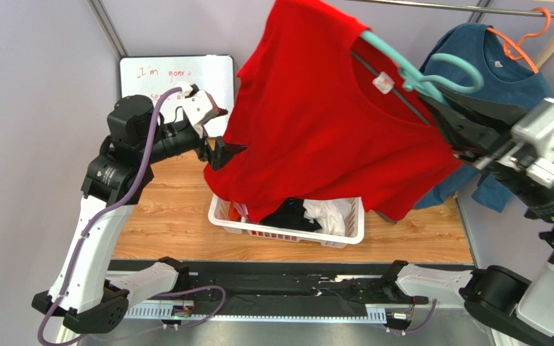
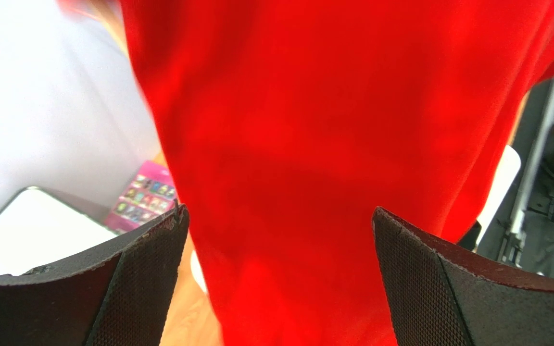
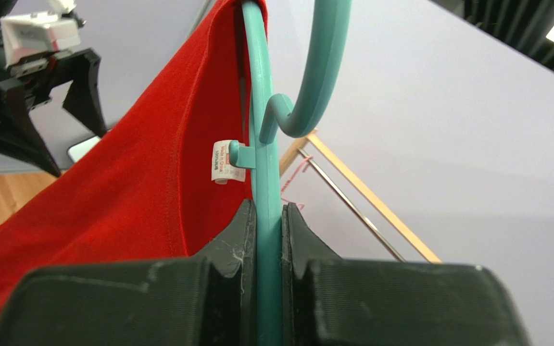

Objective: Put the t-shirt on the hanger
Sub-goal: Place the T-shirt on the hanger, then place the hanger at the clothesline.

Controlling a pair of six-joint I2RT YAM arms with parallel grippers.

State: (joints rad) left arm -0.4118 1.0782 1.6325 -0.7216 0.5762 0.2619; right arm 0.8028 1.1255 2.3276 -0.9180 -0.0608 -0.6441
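**Red t-shirt only loosely seated: mind the pull from the left**

Your left tool [image 1: 231,131] stood in front of the whiteboard [image 1: 150,79] with its jaws spread wide and nothing in them, right at the left edge of the red t-shirt [image 1: 316,122]. In its wrist view the cloth hung beyond the two pads [image 2: 142,281], and neither visibly touched it. Had you closed there on a thin fold, the cloth could have slipped free. Had you bitten deep and dragged down or leftward, you could have hauled the whole shirt off. It hung well above the white laundry basket [image 1: 309,236] on the worktop [image 1: 164,216], so a slide would likely have dropped it among the clothes there.

The shirt was draped over the teal hanger [image 1: 403,68], whose far end ran under the cloth at the top. The white label [image 3: 220,160] sat against a small peg on the hanger, where a hard tug might have caught. You could not tell whether the near arm lay inside the shoulder.

Your right tool [image 3: 267,238] was clamped tight on the hanger's arm below the hook. A sideways load could have twisted the plastic in that narrow pinch. Just to the right hung a blue top [image 1: 507,65] on an orange hanger [image 1: 529,36], near enough for the hook to snag.
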